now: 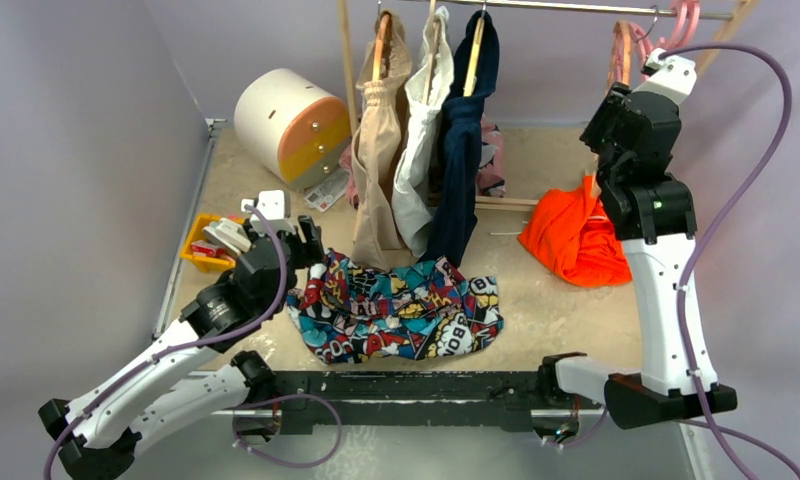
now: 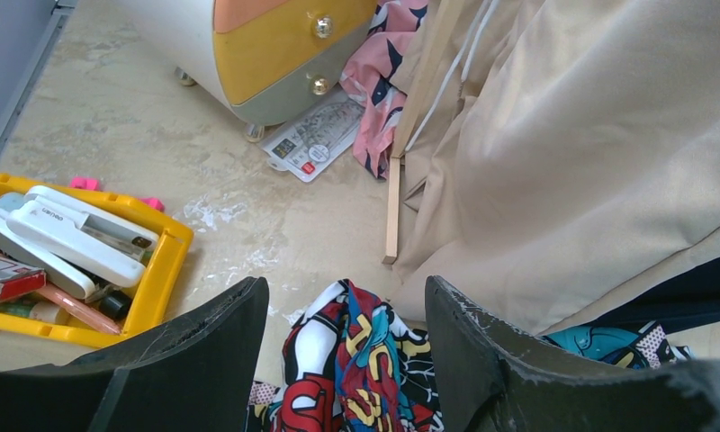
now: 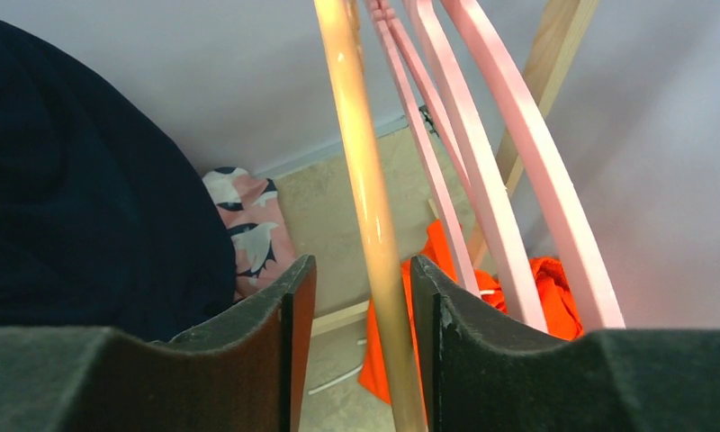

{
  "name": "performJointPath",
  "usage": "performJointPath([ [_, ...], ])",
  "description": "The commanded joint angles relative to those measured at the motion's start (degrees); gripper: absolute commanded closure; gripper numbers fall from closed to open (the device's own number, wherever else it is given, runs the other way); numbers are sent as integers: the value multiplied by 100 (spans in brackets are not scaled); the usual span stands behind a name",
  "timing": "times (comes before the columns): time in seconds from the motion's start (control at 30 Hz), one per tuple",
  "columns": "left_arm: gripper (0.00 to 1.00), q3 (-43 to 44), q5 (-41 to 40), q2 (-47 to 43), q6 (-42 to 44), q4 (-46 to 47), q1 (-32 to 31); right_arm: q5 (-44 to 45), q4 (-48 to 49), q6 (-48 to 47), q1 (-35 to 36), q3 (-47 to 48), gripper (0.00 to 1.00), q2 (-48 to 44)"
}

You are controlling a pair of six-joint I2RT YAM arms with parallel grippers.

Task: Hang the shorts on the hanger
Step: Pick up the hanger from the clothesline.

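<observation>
Nearest the arm bases, the shorts point(image 1: 396, 310) lie spread but rumpled on the desk point(image 1: 566, 310). They are soft, thin cloth in a busy comic print, creased and folded over on themselves. The left gripper point(image 2: 343, 301) hovers well above their left edge, its jaws wide apart with a fold of the print below and between them, holding nothing.

Farther back on the right, an orange garment point(image 1: 574, 240) sits in a loose heap. Behind it, 3 hung garments point(image 1: 426, 140) droop from a metal rail point(image 1: 576, 8).

At the rail's right end the right gripper point(image 3: 361, 270) is raised to the hanger point(image 3: 361, 180). The hanger's thin, glossy peach arm runs between the jaws, which stand partly open with a gap on 1 side, so nothing is clamped yet. Flat pink hangers point(image 3: 514, 180) hang just beside it.

The step in hand looks like fetching the hanger. The next move calls for pinching the peach arm alone, clear of the pink ones, then lifting its hook off the rail. The smooth plastic may slip or swing.
</observation>
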Motion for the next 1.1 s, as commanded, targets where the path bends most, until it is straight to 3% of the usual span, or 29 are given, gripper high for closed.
performJointPath([
  [0.0, 37, 89, 73, 34, 56, 191, 28, -42, 420, -69, -26, -136, 57, 13],
  [0.27, 37, 89, 82, 60, 54, 190, 27, -178, 480, -97, -34, -126, 69, 78],
  [0.57, 37, 81, 91, 81, 59, 180, 28, -538, 618, -179, -34, -256, 100, -32],
  [1.07, 37, 88, 74, 85, 63, 169, 31, -1675, 1172, -358, -26, -399, 100, -184],
])
